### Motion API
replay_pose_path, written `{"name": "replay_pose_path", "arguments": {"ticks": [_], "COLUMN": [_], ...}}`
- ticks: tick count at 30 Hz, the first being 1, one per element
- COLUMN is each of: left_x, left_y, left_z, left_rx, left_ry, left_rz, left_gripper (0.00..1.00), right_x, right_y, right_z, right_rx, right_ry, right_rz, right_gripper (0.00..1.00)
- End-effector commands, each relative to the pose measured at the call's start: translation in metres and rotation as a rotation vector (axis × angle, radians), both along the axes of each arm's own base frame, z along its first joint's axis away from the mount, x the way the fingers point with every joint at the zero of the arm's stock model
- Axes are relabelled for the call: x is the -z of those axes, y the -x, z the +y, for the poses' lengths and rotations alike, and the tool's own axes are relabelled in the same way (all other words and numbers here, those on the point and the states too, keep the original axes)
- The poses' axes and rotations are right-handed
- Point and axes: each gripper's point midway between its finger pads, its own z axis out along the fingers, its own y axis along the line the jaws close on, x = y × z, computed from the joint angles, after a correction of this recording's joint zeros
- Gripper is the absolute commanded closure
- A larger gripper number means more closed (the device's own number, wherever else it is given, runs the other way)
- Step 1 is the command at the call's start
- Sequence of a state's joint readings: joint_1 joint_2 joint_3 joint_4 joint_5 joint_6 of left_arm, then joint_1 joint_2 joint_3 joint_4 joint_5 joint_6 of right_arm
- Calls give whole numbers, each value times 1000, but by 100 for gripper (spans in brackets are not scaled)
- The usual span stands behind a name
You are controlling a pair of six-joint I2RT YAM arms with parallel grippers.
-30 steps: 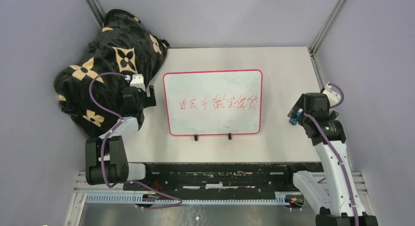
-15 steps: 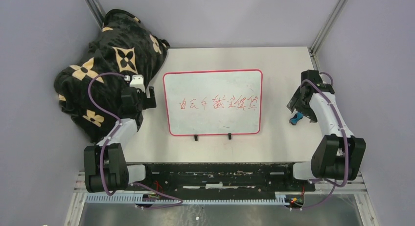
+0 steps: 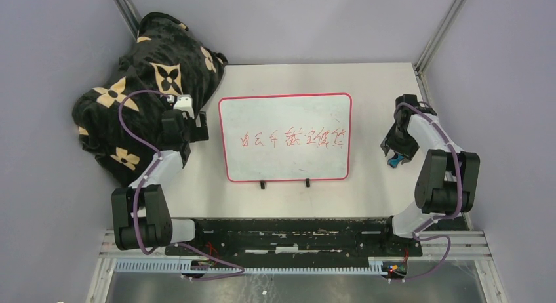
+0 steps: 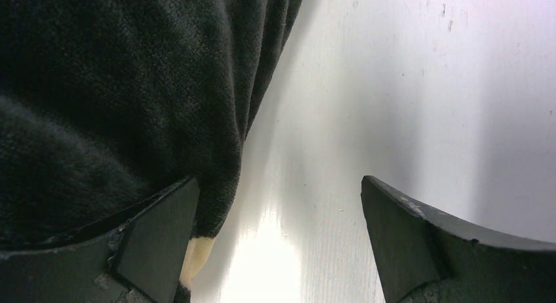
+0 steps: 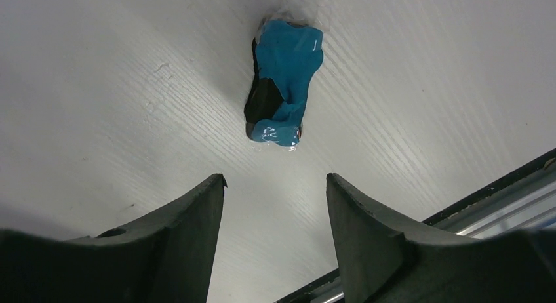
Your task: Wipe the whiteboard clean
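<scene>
The whiteboard lies flat mid-table, white with a red rim and a line of red writing across it. My left gripper sits just off its left edge, open and holding nothing, beside the edge of the black cloth. My right gripper is off the board's right side, directly over a small blue and black eraser. In the right wrist view the eraser lies on the table ahead of the fingertips, and that gripper is open with bare table between its jaws.
A black blanket with beige flower shapes is heaped at the back left, against the left arm. Two black feet stick out of the board's near edge. A black rail runs along the table's near edge. Frame posts stand at the back corners.
The right arm came down, lowering its gripper toward the eraser, and its jaws narrowed. The left arm barely shifted and stayed open. The writing is unchanged.
</scene>
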State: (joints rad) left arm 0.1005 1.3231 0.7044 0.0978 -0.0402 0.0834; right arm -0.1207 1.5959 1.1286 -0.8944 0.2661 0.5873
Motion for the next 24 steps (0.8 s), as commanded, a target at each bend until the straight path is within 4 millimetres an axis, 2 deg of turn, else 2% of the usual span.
{"name": "replay_pose_path", "arguments": {"ticks": [1, 7, 12, 24], "left_x": [-12, -27, -42, -43], "left_y": [-6, -2, 0, 3], "left_z": [-2, -3, -6, -5], "left_rx": [27, 33, 46, 39], "left_ry": [-6, -8, -3, -3], "left_rz": [-31, -60, -87, -61], "left_gripper": [0, 0, 0, 0], "right_x": [-6, -1, 10, 43], "right_y": [-23, -31, -29, -26], "right_z": [-6, -16, -25, -19], "right_rx": [40, 86, 128, 152], "right_ry": [4, -37, -86, -141], "right_rz": [-59, -71, -84, -67], "right_gripper": [35, 35, 36, 38]}}
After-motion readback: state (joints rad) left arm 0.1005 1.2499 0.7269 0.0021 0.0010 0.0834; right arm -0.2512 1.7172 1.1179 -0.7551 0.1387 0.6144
